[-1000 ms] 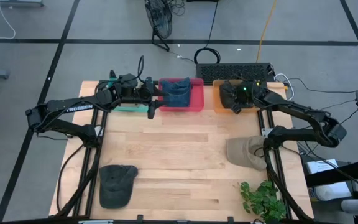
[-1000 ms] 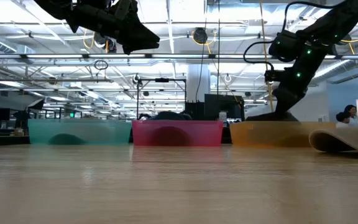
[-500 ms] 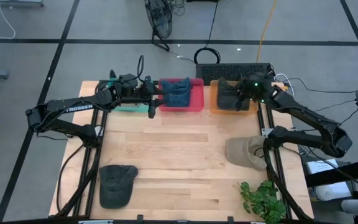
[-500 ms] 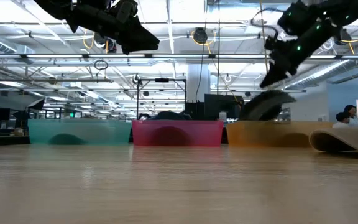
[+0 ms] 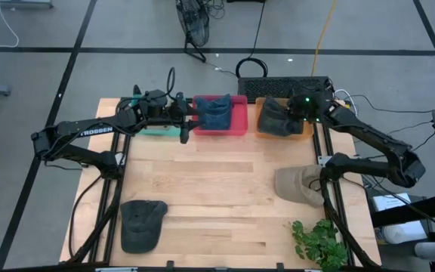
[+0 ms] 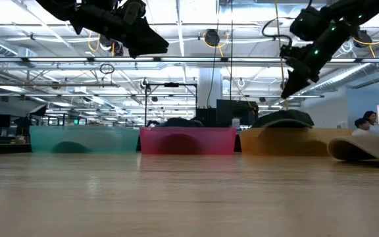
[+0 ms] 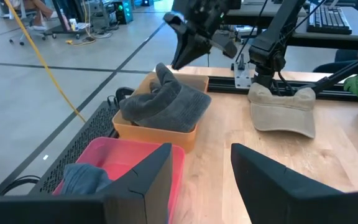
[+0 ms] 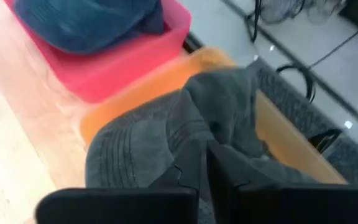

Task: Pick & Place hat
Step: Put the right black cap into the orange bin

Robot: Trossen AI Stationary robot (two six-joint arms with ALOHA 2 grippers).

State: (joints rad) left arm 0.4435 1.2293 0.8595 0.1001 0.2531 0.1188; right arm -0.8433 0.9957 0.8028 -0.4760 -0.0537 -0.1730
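Observation:
A grey hat (image 5: 274,119) lies heaped in the orange bin (image 7: 160,134) at the far right, one part sticking up above the rim (image 7: 161,70). My right gripper (image 6: 286,92) hangs shut just above it, slanting down, with a gap to the hat's top (image 6: 280,118) in the low view. My left gripper (image 7: 201,177) stands open high over the far left (image 5: 184,130), holding nothing. A beige hat (image 5: 299,185) lies on the table at the right. A dark hat (image 5: 142,223) lies at the near left.
A pink bin (image 5: 236,128) with a blue hat (image 5: 216,112) stands left of the orange bin, and a teal bin (image 6: 84,139) left of that. A green plant (image 5: 319,242) sits at the near right corner. The middle of the wooden table is bare.
My right gripper has gone up out of the orange bin. Half a second ago the grey hat hung raised under it. The hat now lies back in the bin, heaped toward the bin's left side.

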